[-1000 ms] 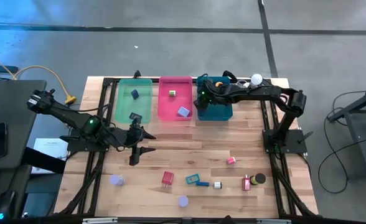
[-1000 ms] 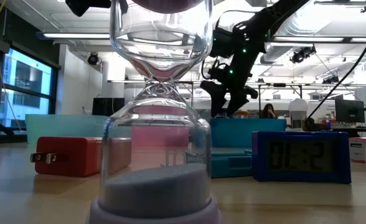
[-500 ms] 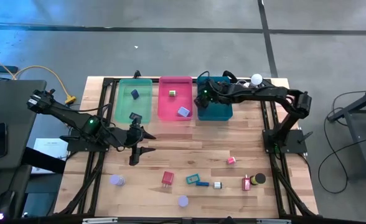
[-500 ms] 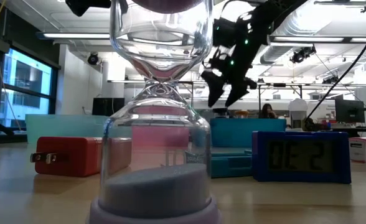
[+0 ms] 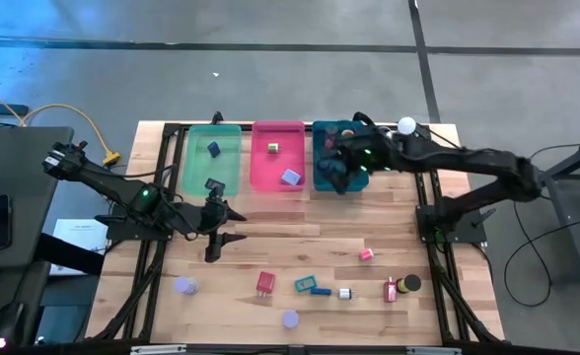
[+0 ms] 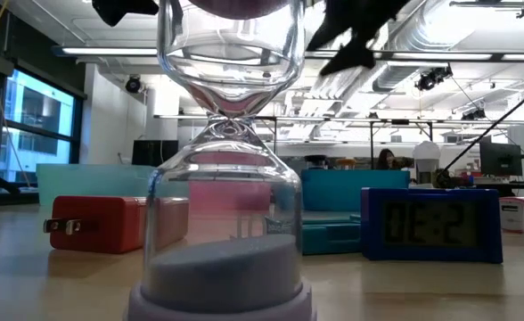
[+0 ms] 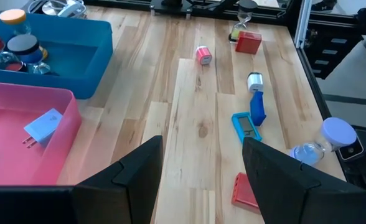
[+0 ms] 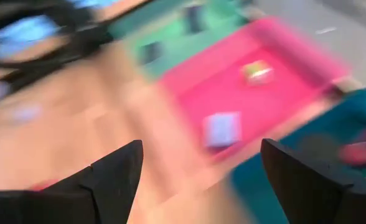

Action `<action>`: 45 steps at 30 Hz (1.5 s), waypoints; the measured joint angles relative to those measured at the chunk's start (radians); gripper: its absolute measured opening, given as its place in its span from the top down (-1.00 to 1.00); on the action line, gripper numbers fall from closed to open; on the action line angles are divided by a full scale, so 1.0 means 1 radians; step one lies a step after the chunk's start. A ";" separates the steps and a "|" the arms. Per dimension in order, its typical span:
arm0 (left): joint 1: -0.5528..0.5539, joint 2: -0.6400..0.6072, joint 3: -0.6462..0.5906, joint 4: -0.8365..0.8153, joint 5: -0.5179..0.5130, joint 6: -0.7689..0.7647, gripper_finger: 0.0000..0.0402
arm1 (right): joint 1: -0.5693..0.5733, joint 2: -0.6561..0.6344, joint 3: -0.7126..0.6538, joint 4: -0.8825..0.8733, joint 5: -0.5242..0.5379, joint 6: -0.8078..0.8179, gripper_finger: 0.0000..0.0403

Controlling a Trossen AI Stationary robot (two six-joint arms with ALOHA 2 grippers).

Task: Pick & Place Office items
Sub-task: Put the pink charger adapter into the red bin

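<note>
Office items lie strewn over the near half of the wooden table, read here as a clock face from the high view.

- **Right gripper**: poised above the teal tray at 1 o'clock, fingers spread wide in its wrist view and gripping nothing.
- **Left gripper**: parked at 9 o'clock, near the green tray, fingers only partly open and empty.

Loose on the boards:
- red plug block at 7 o'clock
- teal clock at 6 o'clock, with a blue piece just beside it
- small white cylinder at 5 o'clock
- pink piece at 4 o'clock
- red block farther out at 4 o'clock, just beside a dark round cap
- lavender hourglass at 8 o'clock
- second lavender hourglass at 6 o'clock, hard against the near edge

Already in trays:
- dark blue block in the green tray at 11 o'clock
- yellow piece and lavender block in the pink tray at 12 o'clock
- orange-lidded jar and dark-capped jars at one end of the teal tray
</note>
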 joint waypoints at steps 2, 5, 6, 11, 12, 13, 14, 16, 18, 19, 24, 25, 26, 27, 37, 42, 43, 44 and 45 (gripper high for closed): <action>0.000 0.000 -0.010 0.000 0.000 -0.005 -0.07 | 0.046 -0.044 0.001 -0.066 -0.097 0.008 -0.56; 0.000 0.000 -0.031 0.001 0.000 -0.010 -0.07 | 0.128 -0.091 0.001 -0.215 -0.189 0.037 -0.56; 0.000 0.000 -0.039 0.008 0.000 -0.011 -0.07 | 0.158 -0.095 0.001 -0.269 -0.196 0.067 -0.56; 0.000 0.000 -0.070 0.036 0.000 -0.016 -0.07 | 0.306 -0.097 0.000 -0.577 -0.086 0.243 -0.56; 0.000 0.000 -0.070 0.035 0.000 -0.016 -0.07 | 0.333 -0.093 -0.001 -0.617 -0.047 0.280 -0.56; 0.000 0.000 -0.071 0.036 0.001 -0.017 -0.07 | 0.358 -0.091 -0.009 -0.636 -0.015 0.315 -0.56; 0.000 0.000 -0.071 0.037 0.002 -0.018 -0.07 | 0.380 -0.090 -0.022 -0.641 -0.001 0.344 -0.56; 0.000 0.000 -0.071 0.041 0.002 -0.017 -0.07 | 0.420 -0.089 -0.052 -0.626 0.003 0.384 -0.56; 0.000 0.000 -0.071 0.045 0.002 -0.017 -0.07 | 0.457 -0.089 -0.082 -0.602 0.017 0.402 -0.56; 0.000 0.000 -0.071 0.045 0.002 -0.017 -0.07 | 0.476 -0.089 -0.100 -0.599 0.027 0.397 -0.56; 0.000 0.000 -0.071 0.050 0.003 -0.012 -0.07 | 0.555 -0.089 -0.216 -0.570 0.043 0.341 -0.56; 0.000 0.000 -0.071 0.050 0.003 -0.008 -0.07 | 0.568 -0.089 -0.240 -0.548 0.043 0.310 -0.56; 0.000 0.000 -0.071 0.050 0.004 -0.007 -0.07 | 0.581 -0.089 -0.261 -0.516 0.043 0.275 -0.56; 0.000 0.000 -0.071 0.050 0.005 -0.007 -0.07 | 0.594 -0.089 -0.279 -0.480 0.043 0.242 -0.56; 0.000 0.000 -0.071 0.050 0.002 -0.006 -0.07 | 0.681 -0.052 -0.334 -0.288 0.091 0.058 -0.56; 0.000 0.000 -0.071 0.050 0.001 -0.006 -0.07 | 0.702 0.035 -0.334 -0.282 0.103 -0.008 -0.56; 0.000 0.000 -0.071 0.050 0.001 -0.006 -0.07 | 0.705 0.058 -0.334 -0.275 0.101 -0.021 -0.56; 0.000 0.000 -0.071 0.050 0.001 -0.006 -0.07 | 0.708 0.079 -0.334 -0.265 0.099 -0.027 -0.56; 0.000 0.000 -0.071 0.049 0.001 -0.006 -0.07 | 0.711 0.100 -0.334 -0.255 0.099 -0.034 -0.56</action>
